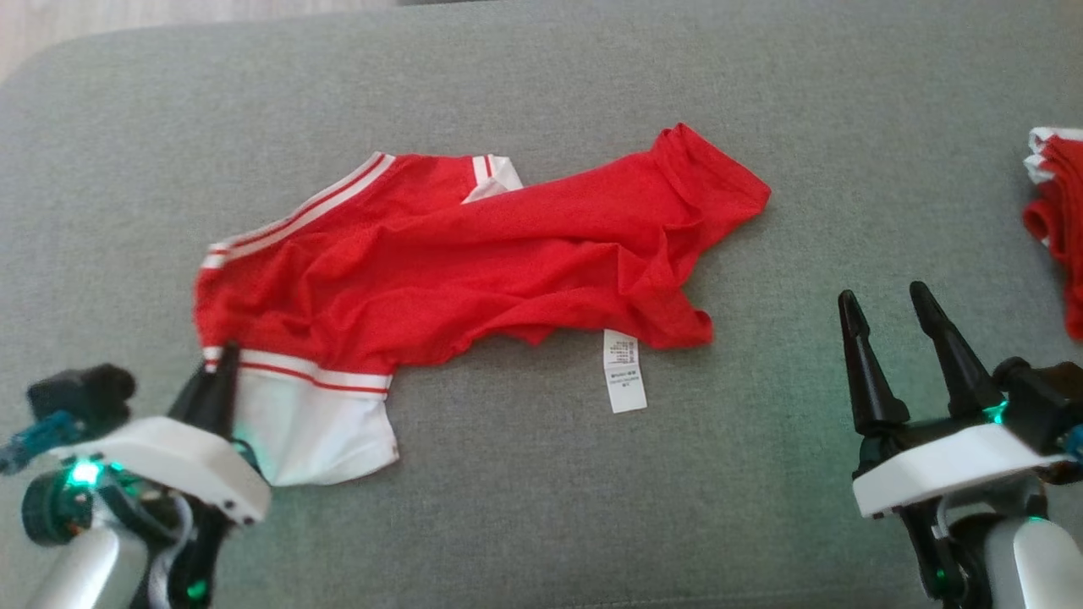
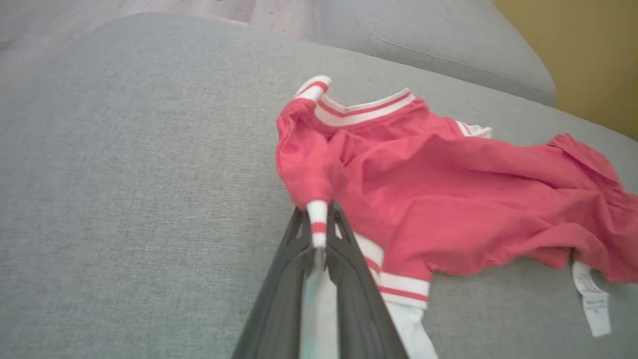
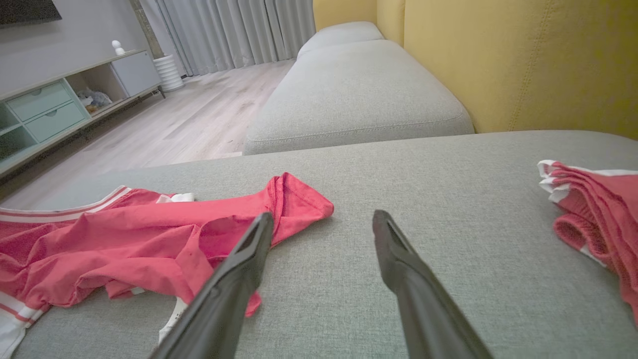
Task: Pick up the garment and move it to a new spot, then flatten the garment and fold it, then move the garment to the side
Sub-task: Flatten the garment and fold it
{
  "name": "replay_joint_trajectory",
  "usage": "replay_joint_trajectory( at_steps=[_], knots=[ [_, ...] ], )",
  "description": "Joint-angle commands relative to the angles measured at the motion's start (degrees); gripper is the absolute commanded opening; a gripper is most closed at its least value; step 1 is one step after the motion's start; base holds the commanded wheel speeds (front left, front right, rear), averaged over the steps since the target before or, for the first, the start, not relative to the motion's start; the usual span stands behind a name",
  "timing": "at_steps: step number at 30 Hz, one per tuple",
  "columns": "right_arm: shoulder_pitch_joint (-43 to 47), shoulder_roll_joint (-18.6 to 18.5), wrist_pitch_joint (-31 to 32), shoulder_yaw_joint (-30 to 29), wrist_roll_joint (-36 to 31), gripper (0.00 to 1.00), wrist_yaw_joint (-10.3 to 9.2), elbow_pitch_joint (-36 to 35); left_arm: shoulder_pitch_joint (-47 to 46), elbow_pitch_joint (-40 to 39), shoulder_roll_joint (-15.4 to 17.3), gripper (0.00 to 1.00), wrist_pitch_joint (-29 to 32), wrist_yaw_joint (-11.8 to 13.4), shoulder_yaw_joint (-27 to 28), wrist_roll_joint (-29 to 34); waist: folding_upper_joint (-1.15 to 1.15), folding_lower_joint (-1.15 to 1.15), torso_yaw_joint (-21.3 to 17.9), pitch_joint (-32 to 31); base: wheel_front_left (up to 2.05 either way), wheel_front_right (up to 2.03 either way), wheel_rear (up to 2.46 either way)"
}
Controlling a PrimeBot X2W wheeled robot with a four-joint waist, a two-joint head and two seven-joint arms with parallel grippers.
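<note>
Status: the garment (image 1: 474, 254) lies crumpled on the grey sofa cushion (image 1: 541, 85), centre-left, long axis running left to right. It is bunched and twisted through the middle, and the care label (image 1: 624, 370) pokes out on the near side. Left jaws are clenched on the red-and-white striped cuff (image 2: 317, 224) at the near-left corner, just beside the white panel (image 1: 313, 431). The left wrist view shows the cuff pinched between the two fingers, with cloth drawn up toward them. Right jaws are released and spread wide, near right, well apart from the garment and touching nothing. A second red bundle (image 1: 1058, 211) sits at the far right edge of the cushion; I read it as a piece already done, but that's a guess. Progress: early, by my read. I can't tell from this whether the relocation is finished. The cloth is down on the cushion, but one corner is gripped. Flattening is clearly not done: sleeves and hem are rumpled and there are no clean edges. The fold and the move to the side are untouched. I'd expect the right jaws to take the right-hand hem (image 3: 299, 199) so I can stretch it out flat.
</note>
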Motion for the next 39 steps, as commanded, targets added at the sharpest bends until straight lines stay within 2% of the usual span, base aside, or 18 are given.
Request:
replay_joint_trajectory(
  at_steps=[1, 6, 7, 8, 9, 11, 14, 18, 21, 24, 28, 33, 39],
  knots=[
    [-1.85, -0.49, -0.20, 1.19, 0.48, 1.00, -0.04, -1.91, -3.80, -0.89, 1.04, 0.00, -0.91, -0.44, 3.28, -0.18, 0.00, 0.00, -0.43, 0.41, 0.00, 0.00, 0.00],
    [-2.24, -0.63, -0.45, 1.02, 0.76, 1.00, -0.04, -1.42, -7.28, 10.79, -1.87, 0.00, -6.57, -3.84, 4.68, -1.75, 0.00, 0.00, -1.61, 1.07, 0.00, 0.00, 0.00],
    [-2.24, -0.64, -0.54, 0.93, 0.75, 1.00, -0.04, -1.34, -7.87, 12.71, -2.48, 0.13, -7.95, -4.22, 4.92, -1.73, 0.00, 0.00, -1.75, 1.09, 0.00, 0.00, 0.00],
    [-2.26, -0.63, -0.67, 0.86, 0.75, 1.00, -0.04, -1.29, -8.28, 14.51, -3.13, 0.46, -9.09, -4.36, 5.10, -1.74, 0.00, 0.00, -1.90, 1.08, 0.00, 0.00, 0.00],
    [-2.28, -0.62, -0.77, 0.87, 0.76, 1.00, -0.04, -1.25, -8.61, 16.06, -3.64, 1.00, -10.37, -4.22, 5.25, -1.41, 0.00, 0.00, -2.05, 1.03, 0.00, 0.00, 0.00],
    [-2.25, -0.62, -0.90, 0.93, 0.73, 1.00, -0.04, -1.18, -8.97, 18.58, -4.65, 1.00, -13.50, -3.90, 5.71, -0.63, 0.00, 0.00, -2.25, 0.75, 0.00, 0.00, 0.00],
    [-2.00, -0.62, -1.07, 0.87, 0.36, 1.00, -0.04, -1.62, -8.62, 20.67, -6.43, 1.00, -20.83, 0.10, 6.53, 3.13, 0.00, 0.00, -1.90, -0.08, 0.00, 0.00, 0.00],
    [-1.87, -1.04, -1.12, 1.13, -0.35, 1.00, -0.04, -2.44, -7.86, 19.16, -6.34, 1.00, -27.04, 3.88, 5.77, 8.72, 0.00, 0.00, -0.97, -0.97, 0.00, 0.00, 0.00],
    [-1.77, -1.31, -0.99, 1.26, -0.85, 1.00, -0.04, -3.13, -7.24, 15.63, -5.68, 1.00, -29.49, 6.58, 4.95, 13.23, 0.00, 0.00, -0.21, -1.68, 0.00, 0.00, 0.00],
    [-1.68, -1.56, -0.82, 1.51, -1.25, 1.00, -0.04, -3.75, -6.24, 11.64, -4.33, 1.00, -30.27, 8.50, 3.76, 17.34, 0.00, 0.00, 0.23, -2.33, 0.00, 0.00, 0.00],
    [-1.20, -1.69, -0.42, 1.95, -1.57, 1.00, -0.04, -4.20, -3.93, 7.05, -3.04, 1.00, -29.41, 9.58, 1.45, 20.35, 0.00, 0.00, 0.50, -3.40, 0.00, 0.00, 0.00],
    [-0.45, -1.66, 0.02, 2.64, -1.80, 1.00, -0.04, -4.52, -0.66, 3.26, -2.68, 1.00, -25.90, 10.14, -1.86, 21.67, 0.00, 0.00, 0.54, -4.14, 0.00, 0.00, 0.00],
    [-0.02, -1.69, 0.33, 2.64, -1.74, 1.00, -0.04, -4.74, 0.99, 2.52, -3.37, 1.00, -25.21, 10.45, -2.95, 21.26, 0.00, 0.00, 0.67, -4.27, 0.00, 0.00, 0.00]
  ],
)
